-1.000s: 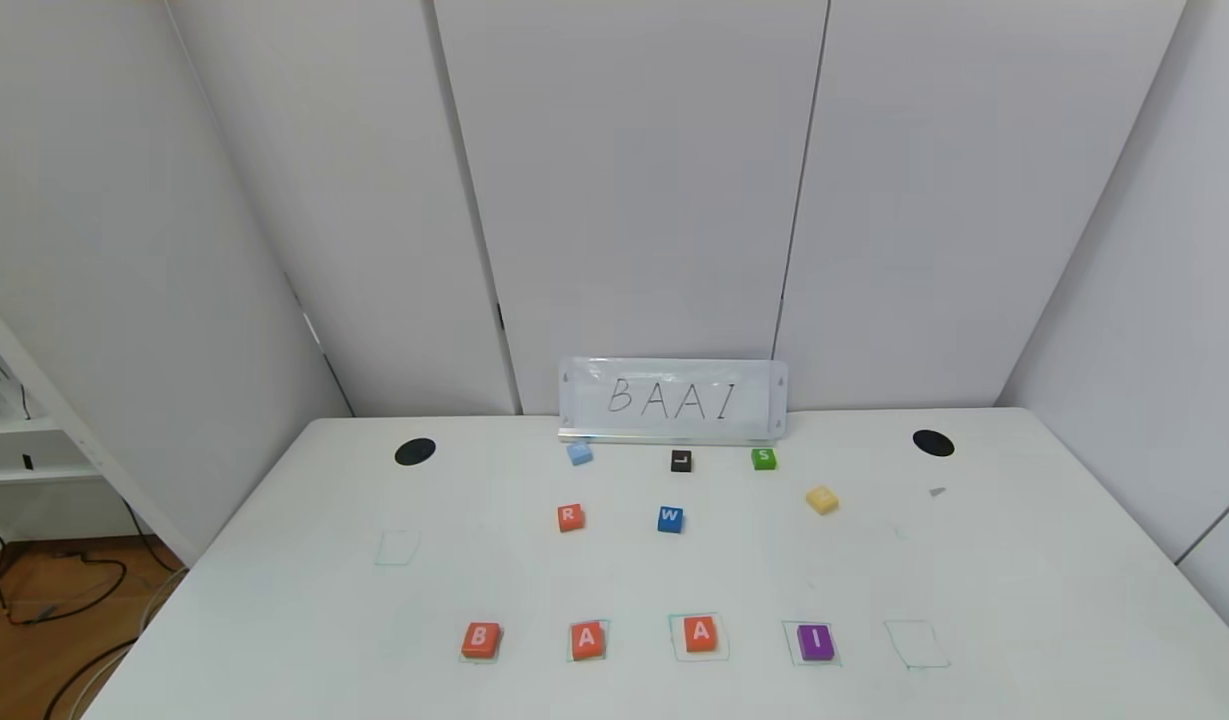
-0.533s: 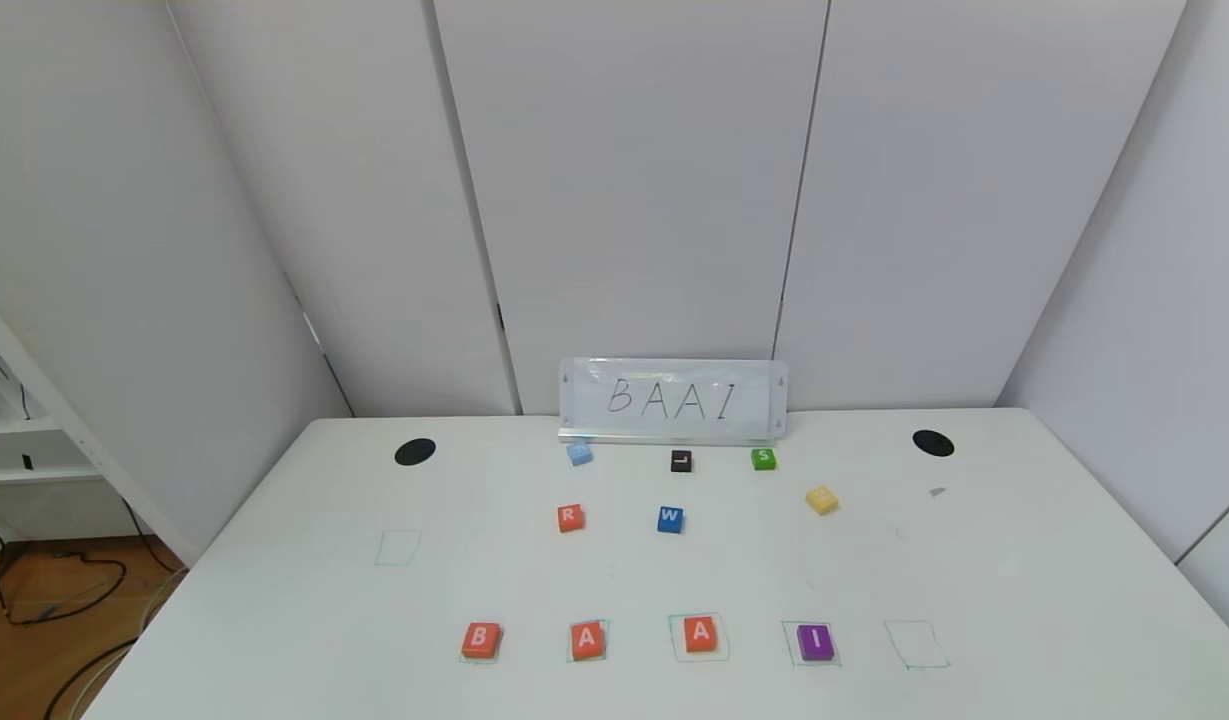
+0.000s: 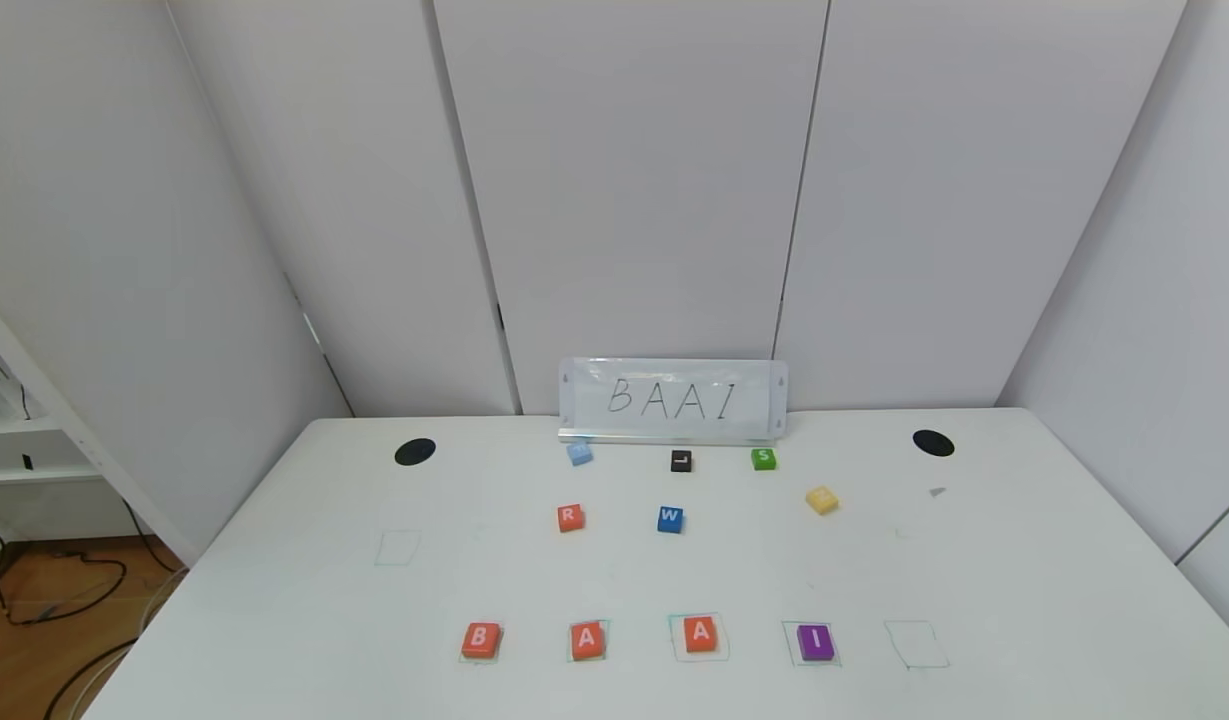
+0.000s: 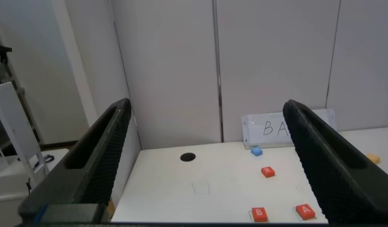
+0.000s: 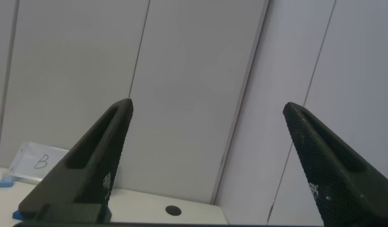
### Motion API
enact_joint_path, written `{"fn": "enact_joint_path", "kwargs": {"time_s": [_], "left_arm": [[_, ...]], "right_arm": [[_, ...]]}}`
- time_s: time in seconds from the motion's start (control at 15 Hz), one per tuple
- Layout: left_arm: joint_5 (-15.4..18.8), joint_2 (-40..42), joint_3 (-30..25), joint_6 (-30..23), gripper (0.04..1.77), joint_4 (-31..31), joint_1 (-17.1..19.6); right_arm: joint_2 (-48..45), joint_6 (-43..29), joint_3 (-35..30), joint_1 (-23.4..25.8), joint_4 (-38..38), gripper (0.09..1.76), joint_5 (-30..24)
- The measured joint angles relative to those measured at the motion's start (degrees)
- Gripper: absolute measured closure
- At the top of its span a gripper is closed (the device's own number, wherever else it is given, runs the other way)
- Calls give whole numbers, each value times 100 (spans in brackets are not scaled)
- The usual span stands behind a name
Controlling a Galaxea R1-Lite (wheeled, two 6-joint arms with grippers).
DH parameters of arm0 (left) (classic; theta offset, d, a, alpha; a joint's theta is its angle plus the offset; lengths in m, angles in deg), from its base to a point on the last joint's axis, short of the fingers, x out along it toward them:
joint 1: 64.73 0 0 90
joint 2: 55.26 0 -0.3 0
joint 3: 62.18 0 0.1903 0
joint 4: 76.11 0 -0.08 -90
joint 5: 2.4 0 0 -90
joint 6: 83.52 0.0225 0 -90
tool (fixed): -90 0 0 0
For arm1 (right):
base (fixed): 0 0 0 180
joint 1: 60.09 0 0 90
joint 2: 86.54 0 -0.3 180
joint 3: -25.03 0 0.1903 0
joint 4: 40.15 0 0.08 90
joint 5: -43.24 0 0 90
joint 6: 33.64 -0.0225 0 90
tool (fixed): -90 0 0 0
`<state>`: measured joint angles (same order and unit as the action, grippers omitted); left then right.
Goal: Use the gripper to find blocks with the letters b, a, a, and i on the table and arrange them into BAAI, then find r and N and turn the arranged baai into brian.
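Observation:
On the white table (image 3: pixel 304 620), a front row reads B (image 3: pixel 481 640), A (image 3: pixel 588 639), A (image 3: pixel 701 634), all orange-red, then purple I (image 3: pixel 815 641), each on a green outline. The orange-red R (image 3: pixel 570 517) lies farther back, left of centre. No block with a readable N shows. Neither gripper is in the head view. My left gripper (image 4: pixel 206 105) is open and empty, held off the table's left front; its view shows B (image 4: pixel 260 214), one A (image 4: pixel 305 211) and R (image 4: pixel 267 171). My right gripper (image 5: pixel 207 106) is open and empty, facing the wall.
A blue W (image 3: pixel 670 519), black L (image 3: pixel 681 460), green S (image 3: pixel 763 458), a light blue block (image 3: pixel 579 453) and a yellow block (image 3: pixel 821 499) with unreadable letters lie behind. A sign reading BAAI (image 3: pixel 674 400) stands at the back. Empty green outlines are at left (image 3: pixel 398 547) and right of I (image 3: pixel 916 644).

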<state>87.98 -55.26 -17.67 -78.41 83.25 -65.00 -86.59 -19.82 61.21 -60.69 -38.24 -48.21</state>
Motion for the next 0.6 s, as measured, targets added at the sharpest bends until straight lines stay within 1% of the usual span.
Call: {"fn": "enact_joint_path", "kwargs": {"time_s": [0.13,0.2,0.27,0.4,0.47,0.6], "left_arm": [[11,2,-1100,68,9,877,0],[27,2,-1530,91,9,1092,0],[38,2,-1814,113,9,975,0],[35,2,-2039,156,9,-17,0],[27,2,-2072,116,9,-344,0],[20,2,-2100,-49,9,-313,0]], "right_arm": [[-5,-26,-755,0,624,14,-24],[-5,-236,-1023,2,628,14,-51],[-6,-393,-1150,2,307,14,-66],[-6,-490,-1251,2,-802,14,-62],[-5,-513,-1265,2,-1365,14,-60],[-5,-546,-1281,0,-2341,14,-55]]}}
